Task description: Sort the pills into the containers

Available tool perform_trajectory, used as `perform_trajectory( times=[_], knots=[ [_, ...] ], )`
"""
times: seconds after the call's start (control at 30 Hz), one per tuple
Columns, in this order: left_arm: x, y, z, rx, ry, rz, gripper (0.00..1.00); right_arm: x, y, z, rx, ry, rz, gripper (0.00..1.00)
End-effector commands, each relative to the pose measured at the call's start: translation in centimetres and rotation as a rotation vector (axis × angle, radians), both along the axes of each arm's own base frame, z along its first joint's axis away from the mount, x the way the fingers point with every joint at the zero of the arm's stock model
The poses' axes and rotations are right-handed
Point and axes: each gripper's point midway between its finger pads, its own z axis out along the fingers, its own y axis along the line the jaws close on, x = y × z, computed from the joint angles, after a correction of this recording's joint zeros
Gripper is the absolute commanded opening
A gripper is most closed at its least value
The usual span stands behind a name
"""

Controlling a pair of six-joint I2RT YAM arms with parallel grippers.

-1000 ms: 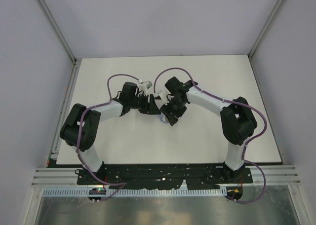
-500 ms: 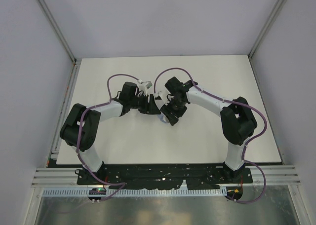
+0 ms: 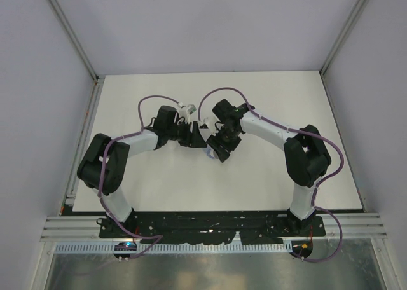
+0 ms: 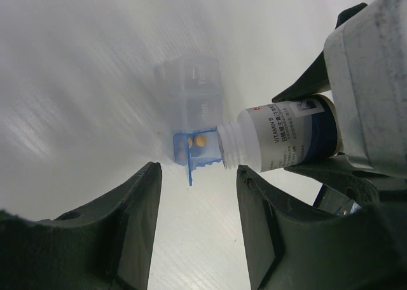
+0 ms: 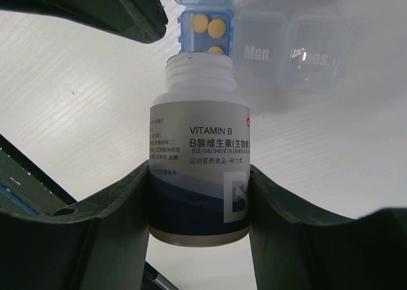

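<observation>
My right gripper (image 5: 198,198) is shut on an uncapped white and dark blue Vitamin B bottle (image 5: 198,169). The bottle is tipped, its open mouth against the blue open compartment (image 5: 205,29) of a clear pill organiser (image 5: 286,48) marked Mon. and Tues. Yellow pills (image 5: 208,26) lie in that blue compartment. In the left wrist view the bottle (image 4: 286,137) points at the blue compartment (image 4: 197,151), with a yellow pill (image 4: 200,140) at its mouth. My left gripper (image 4: 198,194) is open and empty, just short of the organiser (image 4: 191,86). From above, both grippers (image 3: 194,136) (image 3: 216,150) meet mid-table.
The white table (image 3: 267,182) spreads around both arms, walled on the left, right and back. A small grey-white camera is mounted on the left wrist. The right gripper's body (image 4: 369,80) fills the right side of the left wrist view.
</observation>
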Motion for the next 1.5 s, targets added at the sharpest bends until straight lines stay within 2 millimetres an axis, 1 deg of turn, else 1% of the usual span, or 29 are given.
perform_trajectory(
  times=[0.0,0.23,0.27,0.3,0.8,0.93,0.97,1.0,1.03,1.07,1.1,1.13,1.17,1.2,1.23,1.27,1.3,1.33,1.37,1.47],
  knots=[
    [0.5,-0.2,2.0,-0.036,-0.057,0.001,0.54,1.0,1.3,2.5,0.066,-0.070,0.013,0.06],
    [0.5,-0.2,2.0,-0.035,-0.055,0.001,0.54,1.2,1.5,3.2,0.104,-0.103,0.002,0.06],
    [0.5,-0.2,2.0,-0.036,-0.057,0.001,0.54,1.1,1.4,3.0,0.102,-0.102,0.002,0.06],
    [0.5,-0.2,2.0,-0.036,-0.057,0.001,0.54,1.2,1.5,3.3,0.113,-0.113,0.000,0.06],
    [0.9,0.2,2.4,-0.035,-0.072,0.009,0.54,0.8,0.9,3.0,0.158,-0.133,-0.026,0.06],
    [1.1,0.3,2.6,-0.032,-0.085,0.010,0.54,0.6,1.1,3.4,0.205,-0.148,-0.025,0.06],
    [1.1,0.3,2.5,-0.031,-0.084,0.011,0.54,0.5,1.0,3.2,0.214,-0.140,-0.027,0.06],
    [1.1,0.3,2.5,-0.031,-0.084,0.011,0.54,0.6,1.2,3.6,0.233,-0.153,-0.029,0.06],
    [1.2,0.3,2.5,-0.033,-0.086,0.012,0.54,0.4,1.0,3.4,0.237,-0.147,-0.031,0.06],
    [1.2,0.3,2.6,-0.033,-0.089,0.011,0.54,0.7,1.2,3.8,0.258,-0.166,-0.031,0.06],
    [1.2,0.3,2.6,-0.033,-0.090,0.009,0.54,0.4,1.1,3.6,0.263,-0.163,-0.032,0.06],
    [1.2,0.4,2.6,-0.032,-0.088,0.010,0.54,0.6,1.2,4.0,0.283,-0.179,-0.034,0.06],
    [1.2,0.3,2.7,-0.033,-0.093,0.007,0.54,0.4,1.0,3.8,0.290,-0.173,-0.038,0.06],
    [1.3,0.3,2.8,-0.034,-0.097,0.005,0.54,0.6,1.1,4.2,0.312,-0.192,-0.039,0.06],
    [1.3,0.3,2.8,-0.037,-0.100,0.002,0.54,0.4,1.0,4.0,0.319,-0.187,-0.042,0.06],
    [1.3,0.3,2.9,-0.039,-0.102,0.002,0.54,0.5,1.1,4.4,0.337,-0.203,-0.045,0.06],
    [1.3,0.3,2.8,-0.039,-0.103,0.000,0.54,0.5,0.9,4.2,0.345,-0.201,-0.048,0.06],
    [1.4,0.3,3.0,-0.043,-0.108,-0.001,0.54,0.5,1.1,4.7,0.368,-0.211,-0.048,0.06],
    [1.4,0.4,3.1,-0.045,-0.112,-0.003,0.54,0.5,0.8,4.5,0.373,-0.212,-0.052,0.06],
    [1.4,0.4,3.5,-0.057,-0.123,-0.013,0.54,0.6,1.0,5.5,0.433,-0.238,-0.048,0.06]
  ],
)
